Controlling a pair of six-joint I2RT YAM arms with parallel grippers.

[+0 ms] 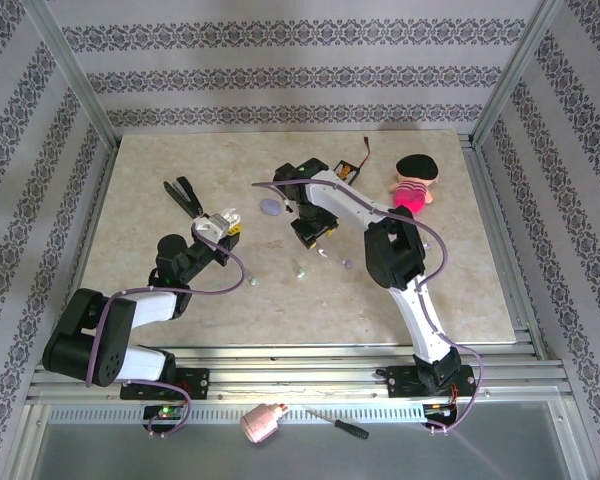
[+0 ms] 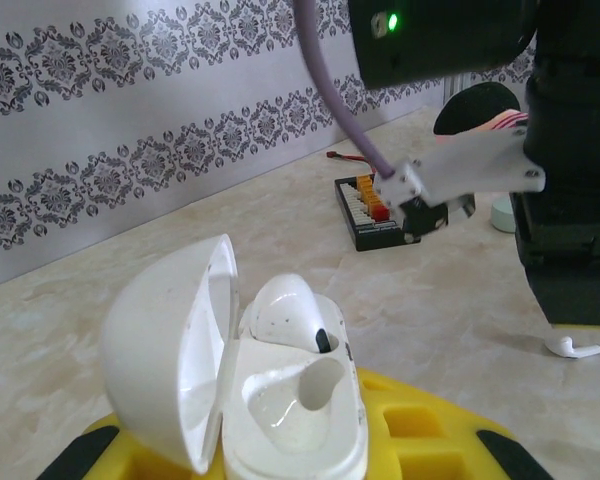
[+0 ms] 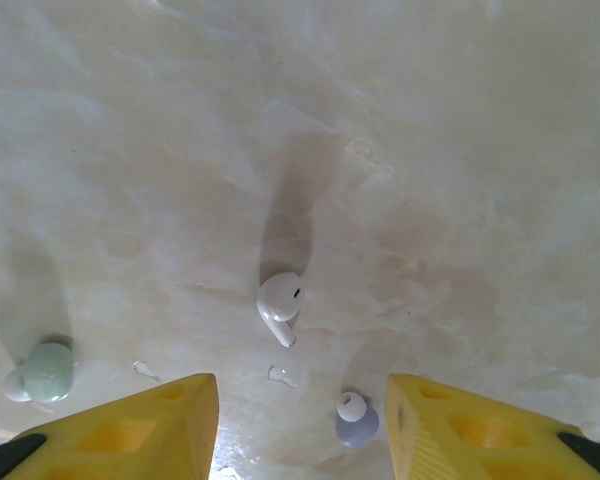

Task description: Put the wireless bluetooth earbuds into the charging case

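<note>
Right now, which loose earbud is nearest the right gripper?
The white earbud, close by the fingertips of the right gripper. The lavender one lies further off, and the mint one is off to the side.

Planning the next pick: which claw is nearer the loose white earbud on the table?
Right. The right claw hangs open just above the white earbud, which lies just ahead of it. The left claw is off to the side, shut on the open charging case.

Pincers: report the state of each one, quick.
Left pincer: closed on the open charging case.
Right pincer: open, holding nothing, above a white earbud.
</note>
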